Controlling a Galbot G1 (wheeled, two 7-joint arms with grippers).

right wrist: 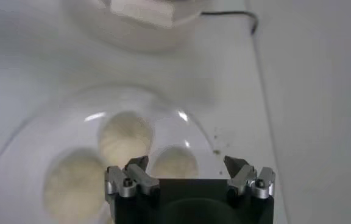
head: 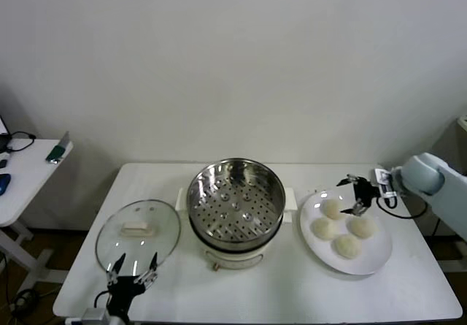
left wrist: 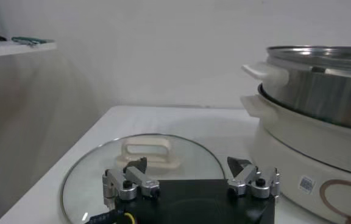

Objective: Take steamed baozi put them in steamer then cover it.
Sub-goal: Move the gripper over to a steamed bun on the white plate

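Several cream-white steamed baozi [head: 346, 246] lie on a white plate [head: 376, 258] at the right of the table. My right gripper [head: 354, 196] hovers open over the plate's far side, just above the farthest bun [head: 332, 209]. In the right wrist view that bun [right wrist: 173, 163] sits between the spread fingertips of the right gripper [right wrist: 187, 165], with two more baozi [right wrist: 125, 137] beside it. The shiny steamer [head: 235, 201] stands uncovered and empty at mid-table. Its glass lid [head: 139, 230] lies flat to its left. My left gripper [head: 133, 270] hovers open at the lid's near edge.
In the left wrist view the lid's white handle [left wrist: 148, 151] lies just beyond the open left gripper [left wrist: 191, 165], and the steamer [left wrist: 322, 91] rises beside it. A side table [head: 29, 168] with small items stands off to the left. A wall runs behind.
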